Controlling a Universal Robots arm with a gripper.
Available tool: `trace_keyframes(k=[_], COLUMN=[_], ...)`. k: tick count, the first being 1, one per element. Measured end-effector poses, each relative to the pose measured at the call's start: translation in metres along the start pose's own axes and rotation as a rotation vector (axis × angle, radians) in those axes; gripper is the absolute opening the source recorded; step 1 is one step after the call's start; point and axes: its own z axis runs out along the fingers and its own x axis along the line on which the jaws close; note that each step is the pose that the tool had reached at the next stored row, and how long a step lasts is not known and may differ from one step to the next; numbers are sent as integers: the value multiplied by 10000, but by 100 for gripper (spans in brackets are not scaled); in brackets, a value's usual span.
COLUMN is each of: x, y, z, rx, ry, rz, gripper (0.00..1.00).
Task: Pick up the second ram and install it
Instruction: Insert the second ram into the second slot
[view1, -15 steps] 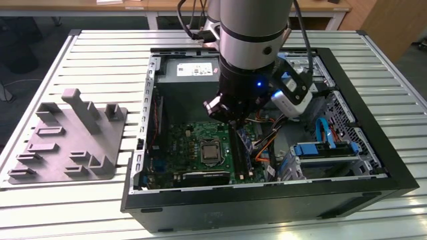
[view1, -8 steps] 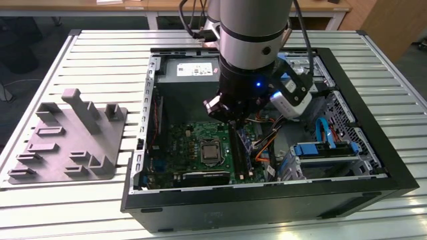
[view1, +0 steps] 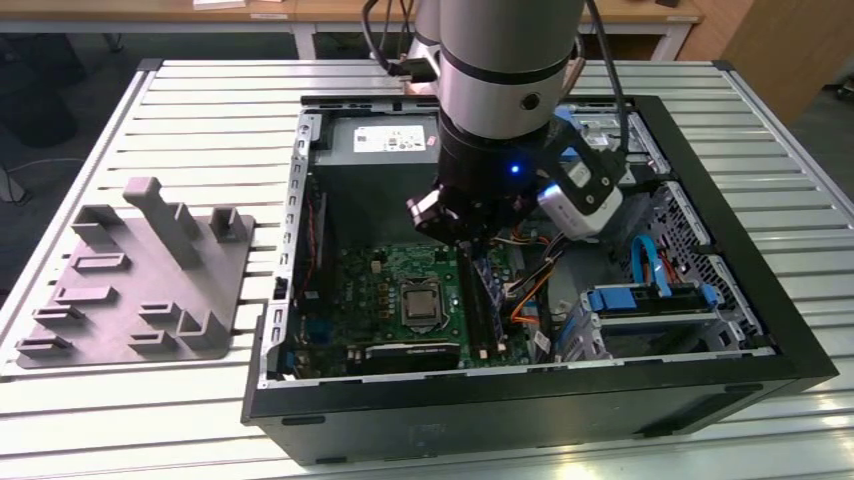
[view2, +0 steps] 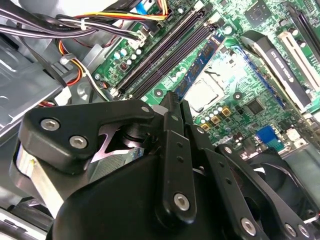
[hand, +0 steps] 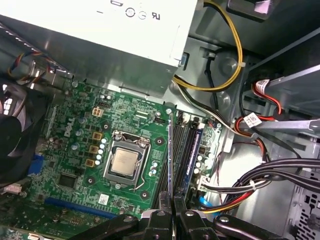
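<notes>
The gripper (hand: 173, 214) clamps the ram (hand: 170, 165) edge-on between its fingers (hand: 159, 221) — low over the motherboard slots (hand: 181, 150), beside a blue stick (hand: 193, 150) already seated — near the CPU (hand: 124, 162).

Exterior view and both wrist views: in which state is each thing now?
computer case: open, side panel off.
CPU socket: frame closed over a bare chip, no cooler on it.
second ram: standing on edge at the slots beside the CPU socket, held.
gripper: fingers shut on the second ram.
</notes>
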Motion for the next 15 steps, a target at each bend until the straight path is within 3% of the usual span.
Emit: trace_keyframes(k=[15], x=[0], y=[0], z=[0], rx=[45], ry=[-26], rz=[658], gripper=[14])
